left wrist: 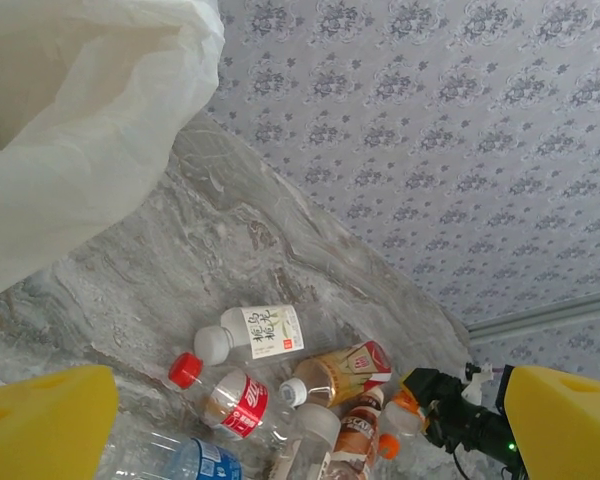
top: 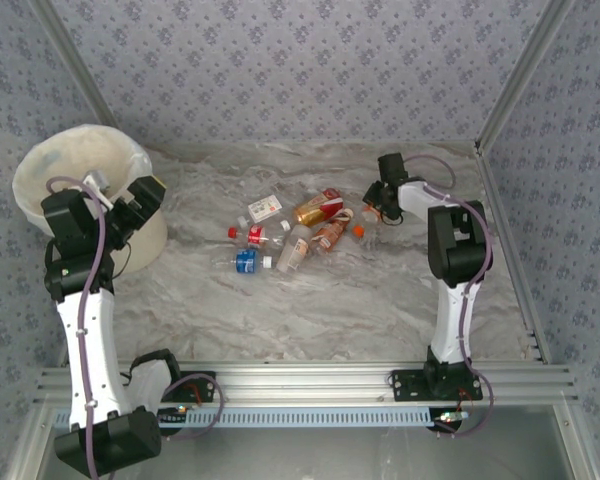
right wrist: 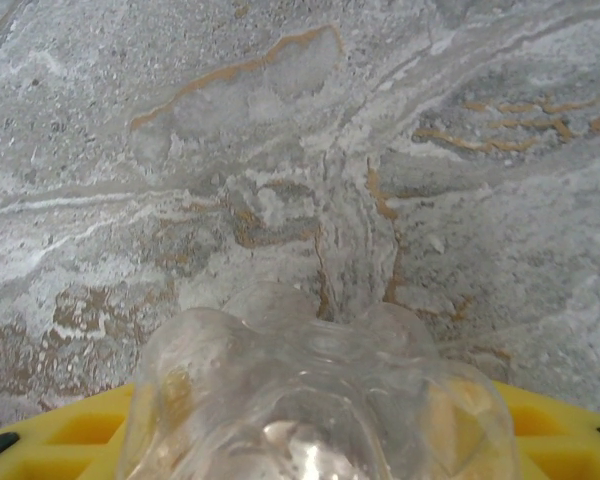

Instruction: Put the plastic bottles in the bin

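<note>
Right pincer (top: 373, 212) round bottle (right wrist: 315, 400), marbled table (top: 380, 290)

A clear plastic bottle (right wrist: 315, 385) is lying at the lower edge of the view with its rounded, lobed end facing the camera. The right gripper (right wrist: 320, 455) is clasping it, its yellow fingers (right wrist: 65, 435) showing on either side. Behind it, the grey marbled table (right wrist: 280, 140) is stretching away, streaked with rust-brown veins.
</note>
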You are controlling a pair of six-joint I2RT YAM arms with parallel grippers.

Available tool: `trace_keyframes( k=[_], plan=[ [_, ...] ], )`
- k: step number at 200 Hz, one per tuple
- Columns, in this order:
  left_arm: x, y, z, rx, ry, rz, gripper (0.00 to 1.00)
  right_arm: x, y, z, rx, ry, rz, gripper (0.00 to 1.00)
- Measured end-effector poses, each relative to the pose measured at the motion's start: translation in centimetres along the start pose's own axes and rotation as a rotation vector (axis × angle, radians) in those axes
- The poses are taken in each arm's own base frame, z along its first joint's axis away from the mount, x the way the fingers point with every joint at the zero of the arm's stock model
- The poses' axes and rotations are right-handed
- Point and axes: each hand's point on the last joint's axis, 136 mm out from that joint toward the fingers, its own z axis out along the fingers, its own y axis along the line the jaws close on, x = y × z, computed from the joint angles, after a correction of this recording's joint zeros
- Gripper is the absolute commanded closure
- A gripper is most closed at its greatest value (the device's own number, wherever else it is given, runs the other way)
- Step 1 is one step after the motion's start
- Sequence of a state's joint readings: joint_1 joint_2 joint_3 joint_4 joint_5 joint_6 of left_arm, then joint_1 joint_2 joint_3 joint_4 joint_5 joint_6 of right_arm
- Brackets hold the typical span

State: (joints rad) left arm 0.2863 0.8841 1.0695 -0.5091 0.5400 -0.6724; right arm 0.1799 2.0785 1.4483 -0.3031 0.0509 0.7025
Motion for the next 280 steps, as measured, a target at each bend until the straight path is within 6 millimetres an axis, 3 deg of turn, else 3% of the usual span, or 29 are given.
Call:
trace_keyframes(
  k=[41,86,123,161,213,258,280],
  plan=[
    [0.8,0.1,0.6,0.042,0.023,-0.035,0.0,-0.2,0.3,-2.9,-0.035,-0.036,-0.059,0.54],
    [1.8,-0.4,1.5,0.113,0.052,-0.054,0.01,-1.1,1.8,-8.5,-0.129,-0.125,-0.137,0.55],
    [4.4,-3.0,2.4,0.221,0.134,-0.008,0.0,0.0,3.9,-13.5,-0.287,-0.189,-0.203,0.55],
    [7.7,-7.3,3.0,0.367,0.202,0.094,0.01,2.6,9.0,-18.6,-0.5,-0.219,-0.295,0.55],
    [12.2,-10.3,4.5,0.487,0.293,0.198,0.01,7.3,15.7,-24.1,-0.725,-0.188,-0.422,0.53],
    [15.8,-12.6,4.8,0.569,0.36,0.333,0.0,7.5,20.9,-30.8,-0.882,-0.238,-0.452,0.53],
    [17.1,-14.2,5.3,0.602,0.384,0.399,0.0,7.7,22.4,-32.8,-0.909,-0.24,-0.462,0.53]
  ],
)
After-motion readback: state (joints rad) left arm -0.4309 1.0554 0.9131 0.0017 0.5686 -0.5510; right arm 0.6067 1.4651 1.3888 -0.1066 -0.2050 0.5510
